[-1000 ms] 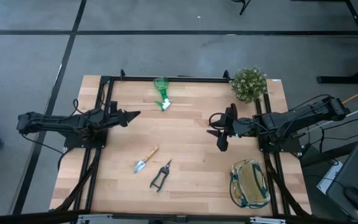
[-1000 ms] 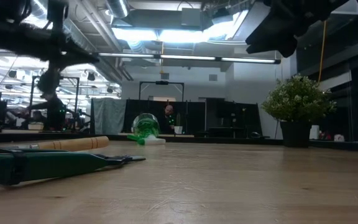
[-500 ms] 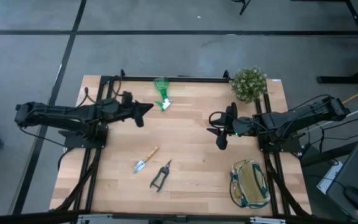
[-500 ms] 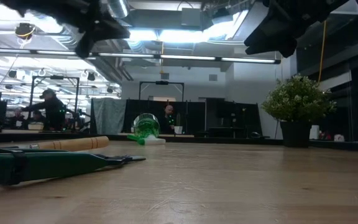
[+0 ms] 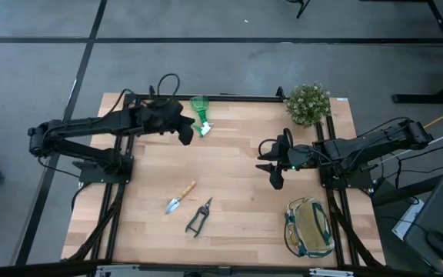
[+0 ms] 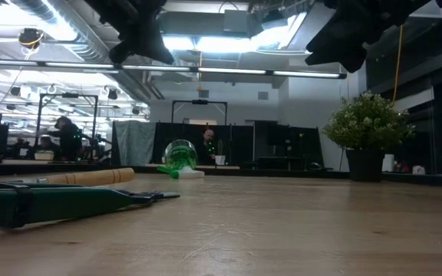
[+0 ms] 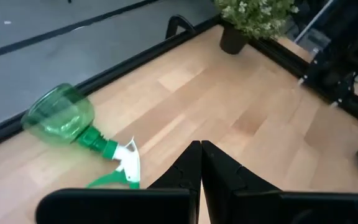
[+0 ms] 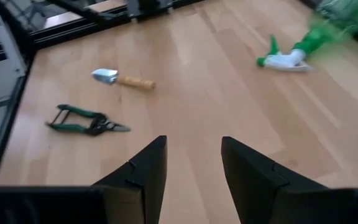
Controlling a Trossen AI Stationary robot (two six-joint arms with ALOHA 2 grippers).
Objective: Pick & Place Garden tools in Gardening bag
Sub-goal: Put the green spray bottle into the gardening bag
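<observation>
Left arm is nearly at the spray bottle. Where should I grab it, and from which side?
The spray bottle lies on its side near the table's far edge, round green body toward the edge, white nozzle toward the centre. The narrow neck between body and trigger head looks best: the body seems wide and might roll. The left gripper, fingers shut, should probably open, then come straight down, fingers straddling the neck crosswise.
</observation>
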